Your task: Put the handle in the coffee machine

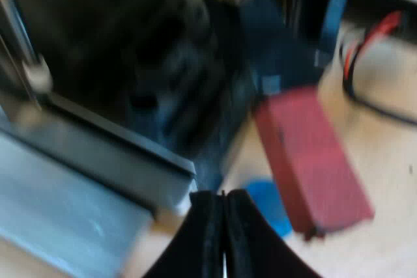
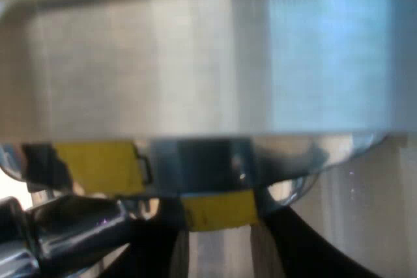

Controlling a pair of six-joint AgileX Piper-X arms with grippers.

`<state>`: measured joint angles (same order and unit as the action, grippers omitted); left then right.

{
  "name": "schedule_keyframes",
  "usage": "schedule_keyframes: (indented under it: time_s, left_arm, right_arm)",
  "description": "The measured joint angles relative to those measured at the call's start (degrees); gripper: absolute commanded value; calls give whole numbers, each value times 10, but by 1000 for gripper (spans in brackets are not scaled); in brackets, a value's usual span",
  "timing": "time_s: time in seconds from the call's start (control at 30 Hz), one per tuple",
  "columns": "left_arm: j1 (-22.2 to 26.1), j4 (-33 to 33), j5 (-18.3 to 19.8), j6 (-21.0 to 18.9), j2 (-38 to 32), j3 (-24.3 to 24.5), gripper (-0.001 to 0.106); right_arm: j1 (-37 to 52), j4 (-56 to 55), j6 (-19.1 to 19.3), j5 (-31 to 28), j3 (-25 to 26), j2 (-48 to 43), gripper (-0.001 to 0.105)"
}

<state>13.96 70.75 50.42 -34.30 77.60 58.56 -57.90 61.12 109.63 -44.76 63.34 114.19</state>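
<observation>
Left wrist view, left tool (image 1: 223,196) pressed closed, beside espresso machine (image 1: 91,151).

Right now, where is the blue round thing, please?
Left wrist view: the blue round thing sits beside the flat red block, past my left end effector.

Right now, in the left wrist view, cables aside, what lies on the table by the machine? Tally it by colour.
Red: 1, a block
Blue: 1, a rounded thing, too blurred to name
Total: 2
</observation>
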Motion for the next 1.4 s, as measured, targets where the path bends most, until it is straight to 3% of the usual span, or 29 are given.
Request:
schedule_keyframes:
  time_s: [0.27,0.53,1.07,1.1,1.4]
  left_arm:
    - [-4,27,15,0,0,-19,1]
    - [-59,50,11,0,0,-19,1]
    - [-76,25,-24,0,0,-19,1]
    - [-77,10,-46,0,0,-19,1]
    - [-77,-13,-50,-17,0,-19,1]
  right_arm:
    - [0,0,-1,0,0,0,27]
    - [0,-3,8,3,0,0,27]
    - [0,-4,12,1,0,0,27]
    - [0,-4,12,1,0,0,27]
    - [0,-13,11,1,1,0,27]
